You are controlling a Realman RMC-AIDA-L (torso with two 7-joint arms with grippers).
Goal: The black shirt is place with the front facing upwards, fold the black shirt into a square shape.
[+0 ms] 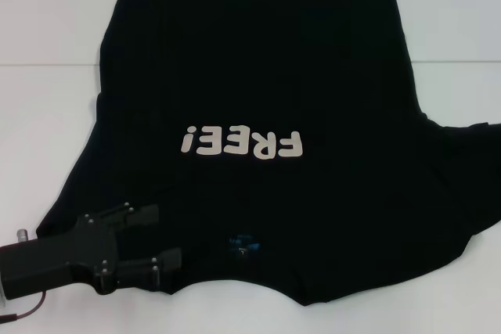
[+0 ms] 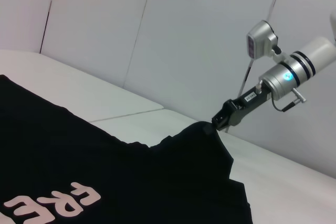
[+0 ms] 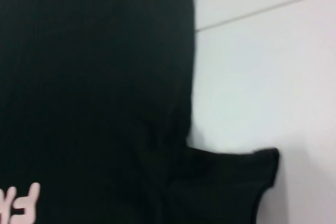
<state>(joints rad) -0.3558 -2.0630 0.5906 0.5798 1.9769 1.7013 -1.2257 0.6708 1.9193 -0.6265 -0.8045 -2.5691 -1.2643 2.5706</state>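
The black shirt (image 1: 258, 60) lies front up on the white table (image 1: 47, 115), collar nearest me, with its cream "FREE!" letters (image 1: 241, 143) and blue neck label (image 1: 241, 242) showing. My left gripper (image 1: 160, 236) is open, low over the shirt's left shoulder near the front edge. My right gripper (image 2: 219, 123) is out of the head view. The left wrist view shows it shut on the tip of the right sleeve, which rises to a peak there. The shirt also fills the right wrist view (image 3: 94, 77), where the sleeve (image 3: 231, 182) sticks out.
The table has a seam (image 1: 454, 60) across its far part. A pale wall (image 2: 184, 35) stands behind the table. Bare white table lies to the left and right of the shirt.
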